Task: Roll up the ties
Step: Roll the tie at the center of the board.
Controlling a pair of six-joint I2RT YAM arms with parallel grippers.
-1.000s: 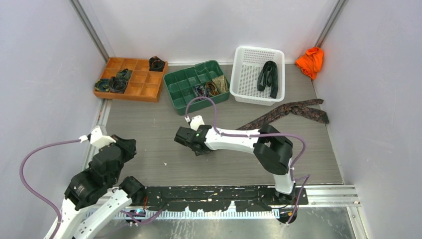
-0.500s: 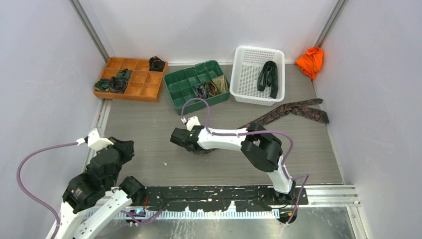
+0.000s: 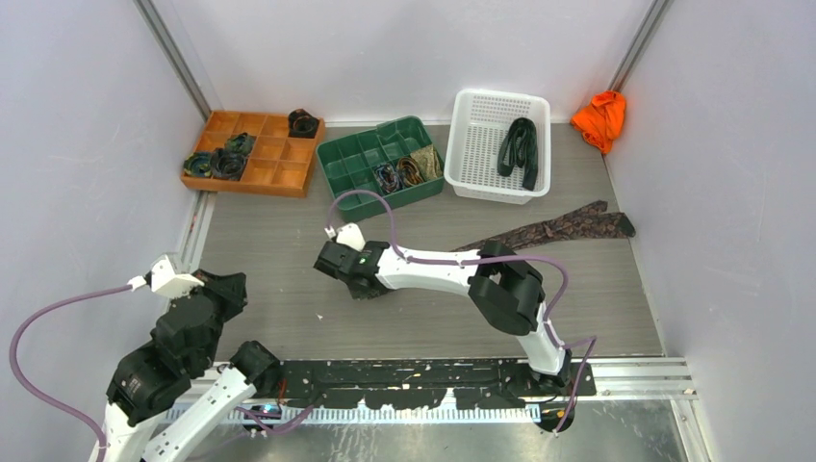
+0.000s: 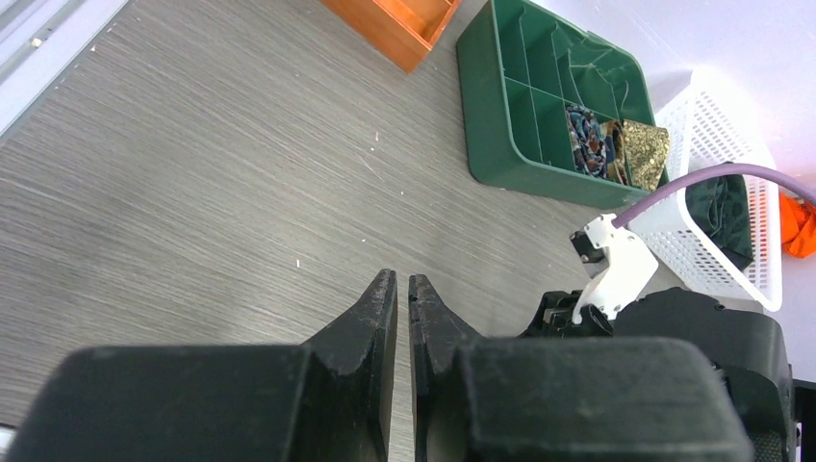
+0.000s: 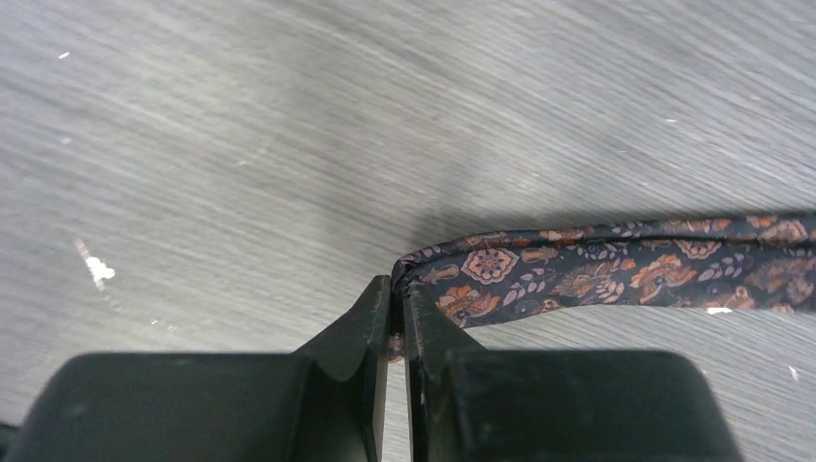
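A long dark brown patterned tie point(image 3: 558, 229) lies stretched across the table's right half, its far end near the right wall. My right gripper point(image 3: 339, 266) is at table centre, shut on the tie's narrow end. In the right wrist view the folded tip of that tie point(image 5: 597, 269) sits pinched between the fingertips of my right gripper point(image 5: 397, 284). My left gripper point(image 3: 227, 289) hangs at the near left; the left wrist view shows this left gripper point(image 4: 402, 280) shut with nothing in it. A black tie point(image 3: 520, 149) lies loose in the white basket point(image 3: 471, 178).
An orange tray point(image 3: 274, 178) at the back left holds rolled tie coils point(image 3: 228, 164). A green tray point(image 3: 361, 154) beside it holds more coils point(image 3: 404, 171). An orange cloth lump point(image 3: 599, 117) sits in the back right corner. Grey walls close both sides.
My right gripper has shut on the tie's end and moved left, dragging the tie straighter. My left arm has barely moved at the near left.
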